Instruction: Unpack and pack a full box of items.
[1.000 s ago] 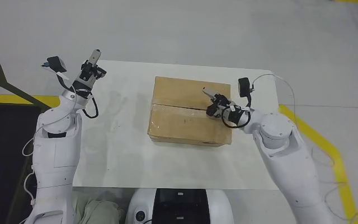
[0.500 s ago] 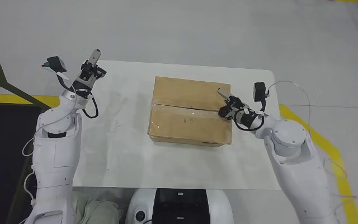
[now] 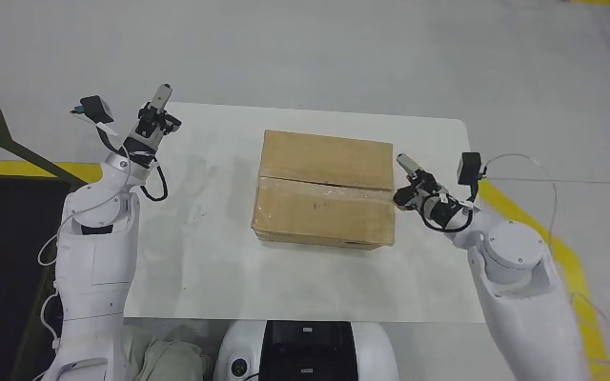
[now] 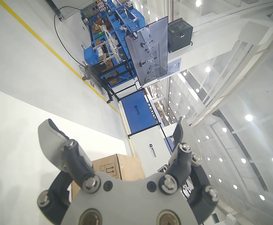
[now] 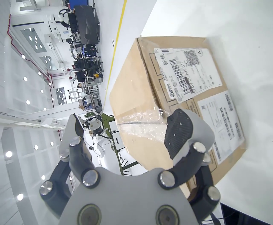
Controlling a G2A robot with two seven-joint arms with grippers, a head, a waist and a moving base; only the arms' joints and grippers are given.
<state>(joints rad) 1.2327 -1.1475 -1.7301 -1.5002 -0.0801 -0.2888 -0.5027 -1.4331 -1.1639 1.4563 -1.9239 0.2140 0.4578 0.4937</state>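
Right wrist view puts our right tool (image 5: 125,125), spread, just beside the taped box (image 5: 136,85) on the tabletop (image 3: 210,248); if that tape (image 5: 138,127) holds, prying could drag the box off its spot. Farther off, our left tool (image 3: 162,100) hangs spread, empty.

White table (image 3: 200,238); taped cardboard box (image 3: 324,189) on it, centre.

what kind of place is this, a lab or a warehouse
Most likely a factory or warehouse-style robot test hall. A yellow floor line runs past blue racks stacked with cartons, round ceiling lights sit high overhead, and the taped cardboard box sits on a white table.
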